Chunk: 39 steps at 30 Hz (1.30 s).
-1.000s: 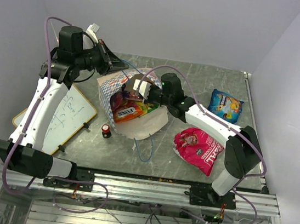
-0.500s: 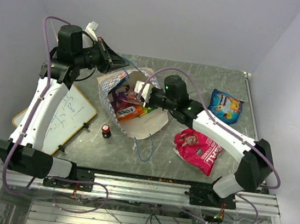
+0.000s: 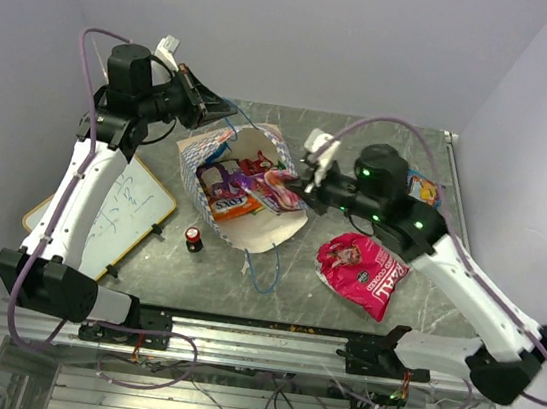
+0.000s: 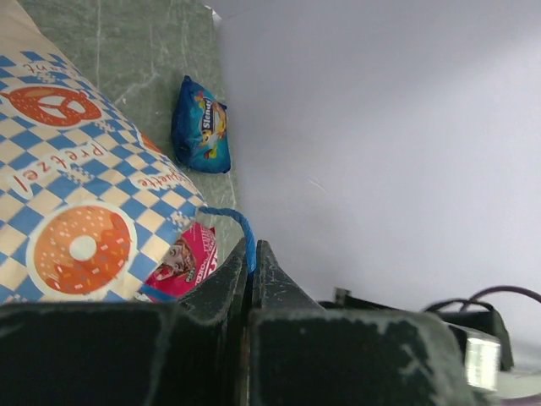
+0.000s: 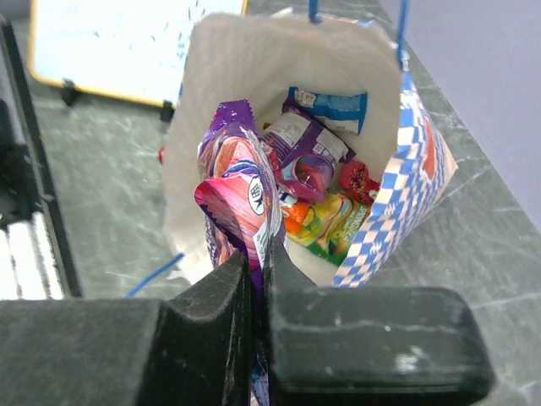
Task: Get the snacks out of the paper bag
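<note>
The right tool point(image 5: 258, 254), clamped on the near edge of the pink packet point(image 5: 228, 199), sits right of the mid-frame paper bag point(image 3: 275, 233), with the packet's length running leftward inside; the left tool point(image 4: 252, 254) pinches the cord handle point(image 4: 226, 211).

On my overhead feed the light is soft and even, leaving only faint shadows on the desk point(image 3: 213, 277) and no harsh glare. Both wrist feeds are bright, yet the left gripper point(image 4: 252, 249) and right gripper point(image 5: 258, 258) loom dark and blurred at the lens. The snacks point(image 5: 245, 199) carry small glints; the wall point(image 4: 380, 127) reads pale lilac.
</note>
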Available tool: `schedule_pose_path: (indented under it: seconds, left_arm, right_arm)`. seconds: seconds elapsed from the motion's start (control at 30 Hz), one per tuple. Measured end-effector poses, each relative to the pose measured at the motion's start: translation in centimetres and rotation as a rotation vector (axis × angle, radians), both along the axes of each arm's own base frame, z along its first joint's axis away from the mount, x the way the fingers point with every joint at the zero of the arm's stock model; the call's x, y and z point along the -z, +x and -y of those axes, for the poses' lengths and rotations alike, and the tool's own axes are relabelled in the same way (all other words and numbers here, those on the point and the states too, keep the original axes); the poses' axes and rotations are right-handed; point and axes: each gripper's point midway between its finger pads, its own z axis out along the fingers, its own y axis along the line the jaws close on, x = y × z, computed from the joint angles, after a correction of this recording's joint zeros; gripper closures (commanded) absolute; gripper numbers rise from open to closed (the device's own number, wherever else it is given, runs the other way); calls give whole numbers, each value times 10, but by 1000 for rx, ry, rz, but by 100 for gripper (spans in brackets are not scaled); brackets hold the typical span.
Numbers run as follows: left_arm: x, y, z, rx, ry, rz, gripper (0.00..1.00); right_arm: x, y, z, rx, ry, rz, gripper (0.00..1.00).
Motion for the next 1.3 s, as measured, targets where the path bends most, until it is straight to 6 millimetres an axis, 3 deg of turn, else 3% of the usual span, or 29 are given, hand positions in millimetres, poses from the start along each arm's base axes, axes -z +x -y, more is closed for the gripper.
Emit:
schedule_pose_path:
  seconds: [0.1, 0.23, 0.57, 0.77, 0.93, 1.07, 1.3]
  left_arm:
    - [5, 6, 0, -2, 1, -3, 93]
    - [12, 14, 1, -2, 2, -14, 93]
    - [17, 19, -1, -7, 14, -13, 93]
    - [17, 19, -3, -8, 21, -5, 93]
    - [17, 20, -5, -9, 23, -3, 93]
    - [17, 20, -6, -6, 23, -2, 93]
    - [18, 20, -8, 3, 19, -3, 93]
  right_arm:
    - [-26, -19, 26, 85, 74, -52, 100]
    - [-42, -31, 59, 238, 127, -142, 100]
    - [-38, -31, 159, 834, 208, -303, 100]
    - [3, -33, 214, 1219, 95, -380, 100]
    - [52, -27, 245, 1420, -120, -415, 100]
    - [71, -17, 277, 1568, -250, -436, 100]
    - [92, -4, 292, 1657, -373, -460, 100]
